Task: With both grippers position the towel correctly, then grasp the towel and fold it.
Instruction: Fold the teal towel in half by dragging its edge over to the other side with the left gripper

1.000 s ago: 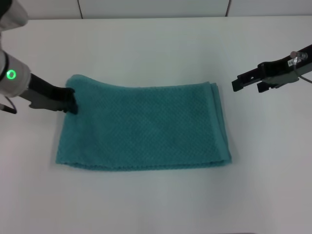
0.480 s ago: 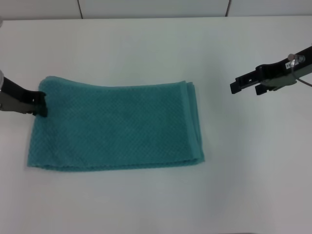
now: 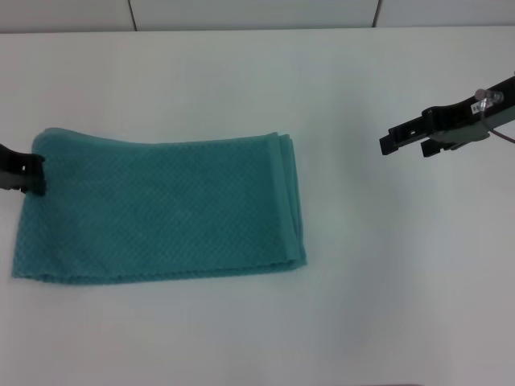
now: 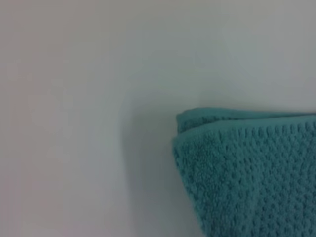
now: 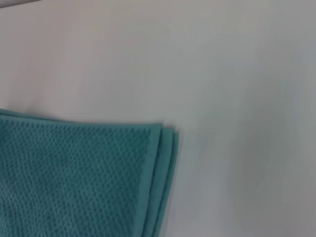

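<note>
The teal waffle-weave towel (image 3: 161, 211) lies flat on the left half of the white table, with its layered edges on the right side. My left gripper (image 3: 32, 172) sits at the picture's left edge, shut on the towel's far left corner. The left wrist view shows that folded corner of the towel (image 4: 252, 173) close up. My right gripper (image 3: 389, 144) hovers open at the right, well clear of the cloth, with nothing in it. The right wrist view takes in the towel's far right corner (image 5: 74, 177) and its stacked layers.
The white table (image 3: 362, 305) spreads bare around the towel, with wide room between the cloth's right edge and my right gripper. A tiled wall seam runs along the far edge of the table (image 3: 257, 29).
My left gripper has pulled the towel steadily to the left, taking the arm almost out of the picture. The right gripper has stayed nearly still.
</note>
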`<state>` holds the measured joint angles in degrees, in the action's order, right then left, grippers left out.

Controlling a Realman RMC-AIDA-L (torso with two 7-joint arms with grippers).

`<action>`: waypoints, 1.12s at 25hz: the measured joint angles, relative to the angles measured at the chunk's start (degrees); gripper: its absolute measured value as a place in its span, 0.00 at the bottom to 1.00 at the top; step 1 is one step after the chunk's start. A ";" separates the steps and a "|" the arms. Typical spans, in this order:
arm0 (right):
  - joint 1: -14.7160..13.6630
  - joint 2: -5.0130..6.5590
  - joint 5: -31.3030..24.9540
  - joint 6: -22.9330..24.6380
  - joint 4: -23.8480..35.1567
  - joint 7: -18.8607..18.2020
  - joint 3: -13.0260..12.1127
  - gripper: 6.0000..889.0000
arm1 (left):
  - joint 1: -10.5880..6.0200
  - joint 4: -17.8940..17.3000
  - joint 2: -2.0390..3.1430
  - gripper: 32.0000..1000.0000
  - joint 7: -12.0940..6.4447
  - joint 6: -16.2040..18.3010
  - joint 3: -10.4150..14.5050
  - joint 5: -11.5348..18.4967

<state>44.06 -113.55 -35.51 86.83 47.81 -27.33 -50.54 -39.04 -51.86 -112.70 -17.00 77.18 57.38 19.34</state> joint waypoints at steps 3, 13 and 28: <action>0.00 0.00 0.00 0.00 0.00 0.00 0.00 0.99 | 0.02 -0.08 0.04 0.05 -0.16 -0.01 -0.08 -0.35; -0.03 0.00 0.00 0.00 0.00 0.00 0.56 0.99 | -0.13 -6.23 -0.97 0.05 0.04 4.27 -0.88 0.09; -0.03 0.24 0.00 -0.21 0.00 -0.83 2.06 0.99 | -3.87 -8.42 -4.85 0.05 1.04 10.08 -0.60 11.56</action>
<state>44.03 -113.31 -35.50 86.62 47.81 -28.17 -48.48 -42.91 -60.29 -117.56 -15.95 87.26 56.78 30.89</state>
